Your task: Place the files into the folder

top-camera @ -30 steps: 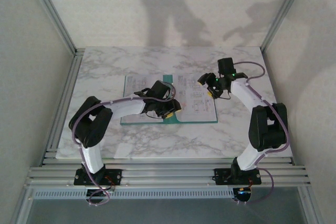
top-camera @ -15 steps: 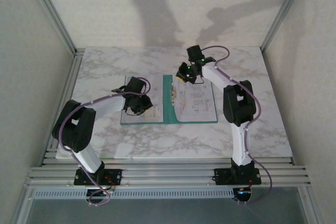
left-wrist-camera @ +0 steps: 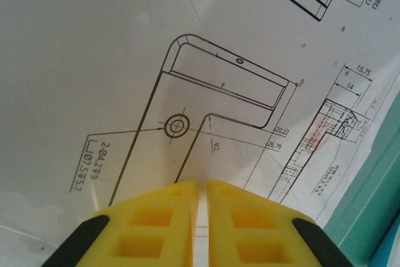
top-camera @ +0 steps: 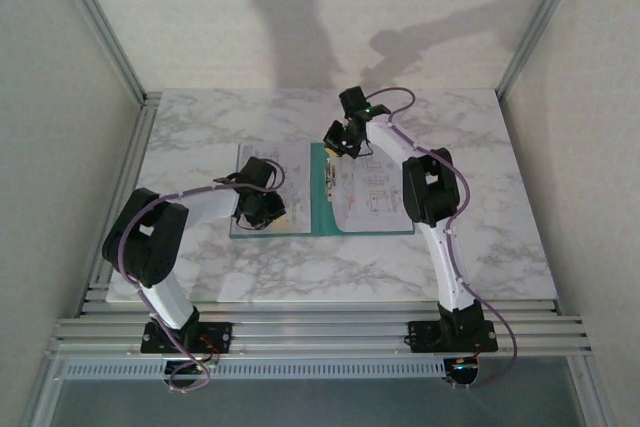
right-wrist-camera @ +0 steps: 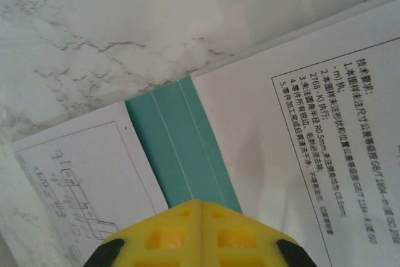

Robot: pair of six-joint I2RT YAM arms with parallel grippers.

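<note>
Left slightly open, right clenched, both empty: holds left gripper (left-wrist-camera: 201,186) over sheet (left-wrist-camera: 125,60) at nine o'clock, right gripper (right-wrist-camera: 200,207) over folder (right-wrist-camera: 181,142) fold at twelve.

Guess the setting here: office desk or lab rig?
Probably a lab robot cell: left arm and right arm bolted to an aluminium rail, blank white enclosure walls, and the folder staged open on a marble-pattern tabletop.

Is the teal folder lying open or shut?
Open: the thin teal-green card folder lies spread flat, its centre strip bare between printed white sheets on both halves.
</note>
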